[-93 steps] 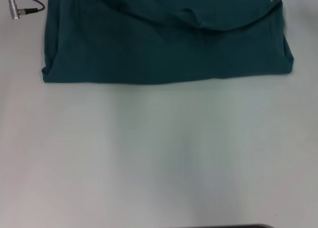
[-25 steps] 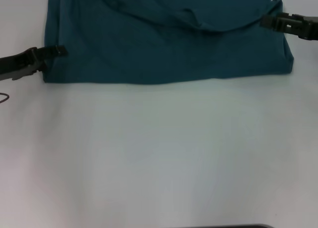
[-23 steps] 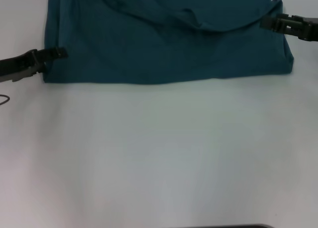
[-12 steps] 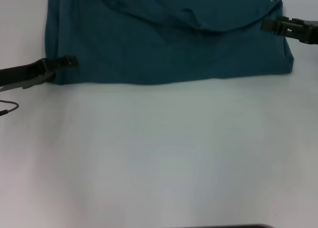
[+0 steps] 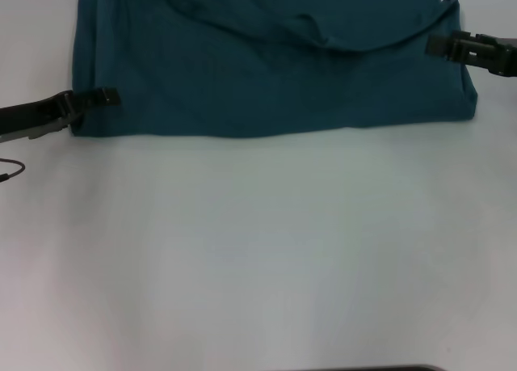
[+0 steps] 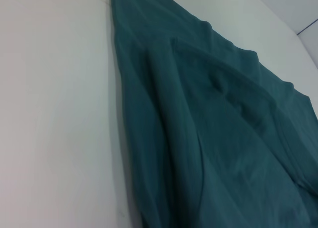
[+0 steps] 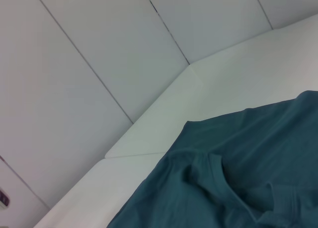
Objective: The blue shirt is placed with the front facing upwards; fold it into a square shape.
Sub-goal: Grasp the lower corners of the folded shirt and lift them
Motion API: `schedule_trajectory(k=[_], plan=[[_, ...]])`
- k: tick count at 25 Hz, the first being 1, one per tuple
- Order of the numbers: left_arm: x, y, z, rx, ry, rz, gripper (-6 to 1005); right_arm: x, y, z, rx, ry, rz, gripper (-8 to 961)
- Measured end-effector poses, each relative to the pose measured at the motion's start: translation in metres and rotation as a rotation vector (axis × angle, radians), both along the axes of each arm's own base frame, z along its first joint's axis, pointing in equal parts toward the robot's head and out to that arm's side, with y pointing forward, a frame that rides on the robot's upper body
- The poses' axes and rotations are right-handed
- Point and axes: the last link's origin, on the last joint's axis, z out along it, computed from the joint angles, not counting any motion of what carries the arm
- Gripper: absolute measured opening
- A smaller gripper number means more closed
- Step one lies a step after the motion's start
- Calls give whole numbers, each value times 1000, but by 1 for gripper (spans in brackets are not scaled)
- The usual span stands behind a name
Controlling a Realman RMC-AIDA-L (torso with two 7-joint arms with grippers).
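The blue shirt [image 5: 266, 72] lies folded across the far part of the white table, plain teal side up, with a curved fold running over its top. My left gripper [image 5: 109, 96] reaches in from the left and sits at the shirt's left edge, just above the near left corner. At the shirt's right edge, near the far right corner, is my right gripper [image 5: 436, 44]. The left wrist view shows the shirt [image 6: 208, 138] close up with long creases. The right wrist view shows the shirt [image 7: 238, 188] with its neckline fold. No lettering is visible.
Bare white table [image 5: 258, 258] spreads from the shirt's near edge to the front. A thin cable end [image 5: 10, 170] lies at the far left. A dark strip [image 5: 363, 368] shows at the bottom edge. Pale wall panels [image 7: 99, 64] stand behind the table.
Both grippers have entered from the sides since the earliest frame. The left one slid toward the shirt's near left corner, then drew back slightly; the right one drifted a little lower.
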Motion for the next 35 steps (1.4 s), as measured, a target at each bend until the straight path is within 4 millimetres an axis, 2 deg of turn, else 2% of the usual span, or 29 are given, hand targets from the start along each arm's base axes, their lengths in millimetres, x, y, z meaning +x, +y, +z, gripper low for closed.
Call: schedule_trajectory(k=[11, 25, 35], plan=[[13, 5, -13, -43, -15, -24, 890, 0, -1, 0, 1, 8, 1, 924], [23, 10, -9, -74, -23, -10, 868, 2, -3, 2, 7, 14, 0, 925], [25, 10, -11, -87, -7, -17, 674, 2, -5, 1, -2, 20, 4, 924]])
